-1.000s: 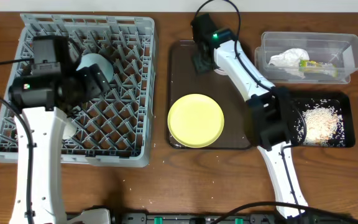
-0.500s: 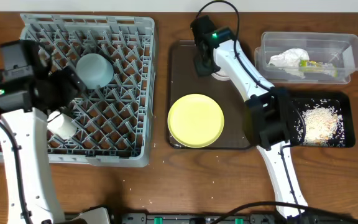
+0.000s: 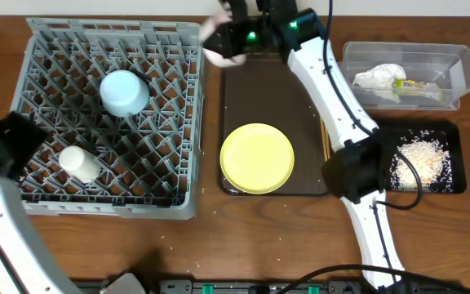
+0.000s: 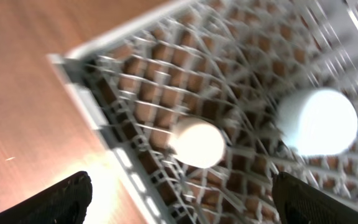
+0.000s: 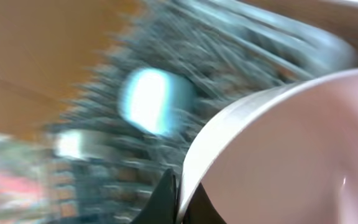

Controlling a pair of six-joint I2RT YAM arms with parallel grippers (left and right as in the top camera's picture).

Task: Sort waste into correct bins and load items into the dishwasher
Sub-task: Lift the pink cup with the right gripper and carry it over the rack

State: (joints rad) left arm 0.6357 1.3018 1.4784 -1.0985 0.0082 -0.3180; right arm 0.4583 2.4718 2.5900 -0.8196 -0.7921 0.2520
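Note:
My right gripper (image 3: pixel 239 37) is shut on the rim of the pale pink bowl (image 3: pixel 217 41), held in the air past the back right corner of the grey dishwasher rack (image 3: pixel 104 208). In the right wrist view the bowl (image 5: pixel 291 149) fills the right side, its rim pinched at the right gripper (image 5: pixel 182 199). A light blue bowl (image 3: pixel 125 91) and a cream cup (image 3: pixel 80 163) sit in the rack. My left gripper (image 4: pixel 182 196) is open and empty over the rack's left edge. The yellow plate (image 3: pixel 257 158) lies on the brown tray (image 3: pixel 243 82).
A clear tub (image 3: pixel 463 61) at the back right holds a white tissue (image 3: pixel 378 76) and a yellow-green wrapper (image 3: pixel 419 85). In front of it a black tray (image 3: pixel 457 159) holds rice (image 3: pixel 419 159). My left arm (image 3: pixel 11 143) hangs at the rack's left side.
The right gripper shut on the pink bowl on the brown tray and carried it up and left. The left arm pulled away left, leaving the blue bowl in the rack.

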